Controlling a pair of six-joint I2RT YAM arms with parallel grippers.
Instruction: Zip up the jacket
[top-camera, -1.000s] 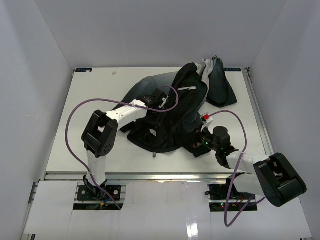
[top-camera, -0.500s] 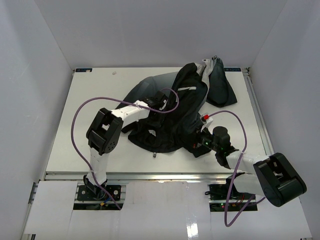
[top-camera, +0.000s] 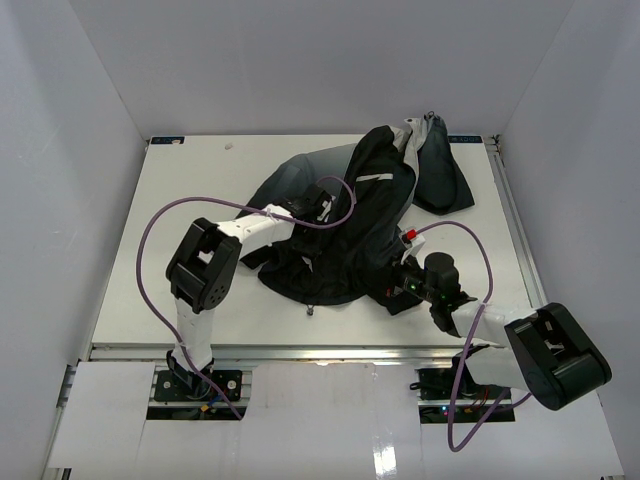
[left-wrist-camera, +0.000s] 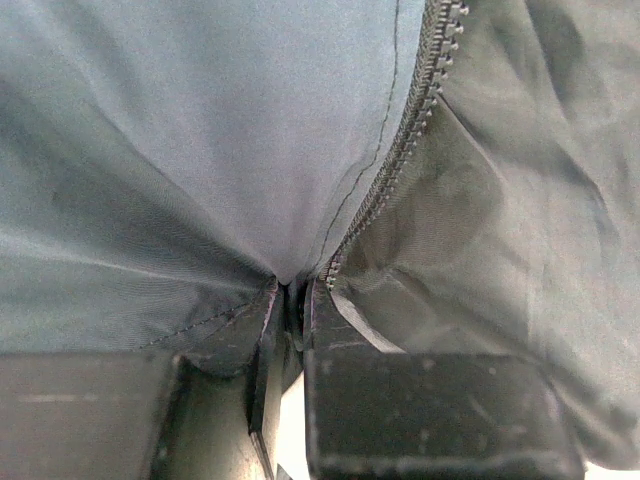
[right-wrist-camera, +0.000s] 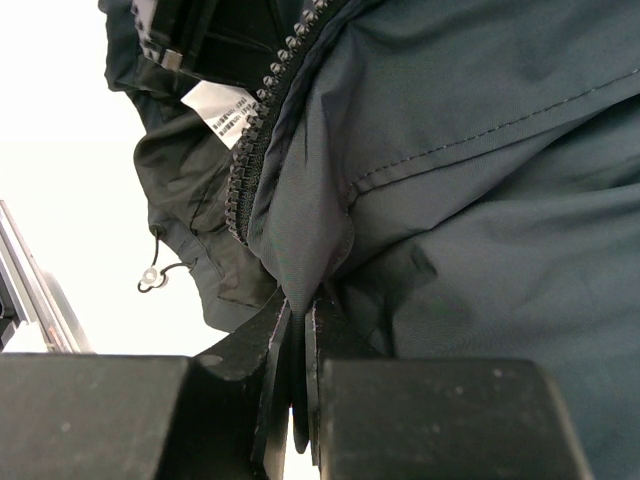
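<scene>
The dark jacket (top-camera: 345, 225) lies crumpled on the white table, one sleeve stretching to the back right. My left gripper (top-camera: 320, 208) rests on its lower left part. In the left wrist view that gripper (left-wrist-camera: 290, 300) is shut on a fold of jacket fabric (left-wrist-camera: 200, 150) right beside the zipper teeth (left-wrist-camera: 400, 150). My right gripper (top-camera: 393, 285) sits at the jacket's near right edge. The right wrist view shows it (right-wrist-camera: 305, 315) shut on a pinch of grey fabric (right-wrist-camera: 480, 150) next to a zipper row (right-wrist-camera: 262, 125). No zipper slider shows.
A white care label (right-wrist-camera: 220, 112) and a drawcord toggle (right-wrist-camera: 150, 275) hang near the left gripper. Bare table (top-camera: 180, 220) spreads left of the jacket. A metal rail (top-camera: 515, 230) runs along the right edge. White walls close in on three sides.
My left gripper's jaws have closed onto the jacket fabric and its arm has shifted slightly. The right arm and its grip have not moved.
</scene>
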